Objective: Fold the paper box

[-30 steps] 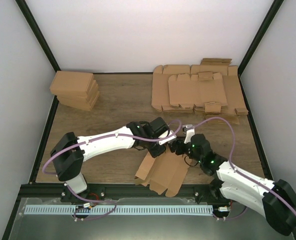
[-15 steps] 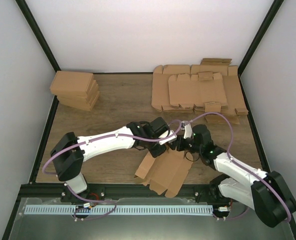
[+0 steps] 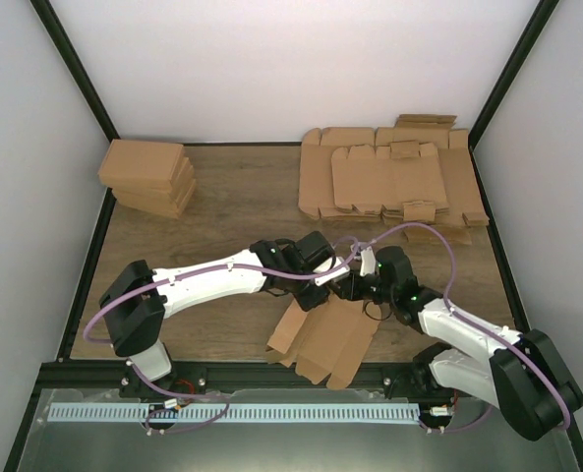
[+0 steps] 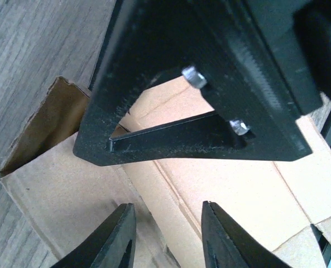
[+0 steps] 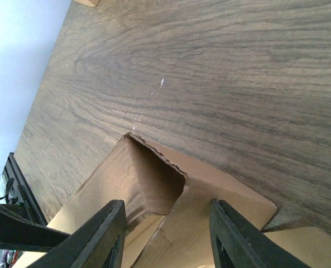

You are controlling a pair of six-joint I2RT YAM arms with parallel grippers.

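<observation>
Close to the near edge of the brown wood-grain table (image 3: pixel 222 197), about midway between the two arm bases, lies the paper box (image 3: pixel 322 339), a flat-cut piece of light-brown cardboard with crease lines, side flaps and small tabs. Its near part lies flat. Its far end is lifted into an upright wall with a hollow corner, seen best from the right wrist (image 5: pixel 154 184).

From its base on the left, the white-and-black left arm stretches low and almost level across the table toward the centre, wrist tipped down at the box's far edge. The left gripper (image 3: pixel 320 294) hangs over the cardboard (image 4: pixel 254 184). Its two black fingers (image 4: pixel 118 234) stand apart with a modest gap, and a crease shows through it. Whether they touch the sheet I cannot tell.

Leaning in from the right, the right arm bends at the elbow and meets the left one over the same edge, so the right gripper (image 3: pixel 356 287) sits just beside the left gripper. Its fingers (image 5: pixel 232 234) are partly open and straddle the raised wall without pinching it.

At the far left corner sits a stack of same-brown shallow cardboard boxes (image 3: pixel 148 177). At the far right lie overlapping flat cardboard sheets (image 3: pixel 389 182).
</observation>
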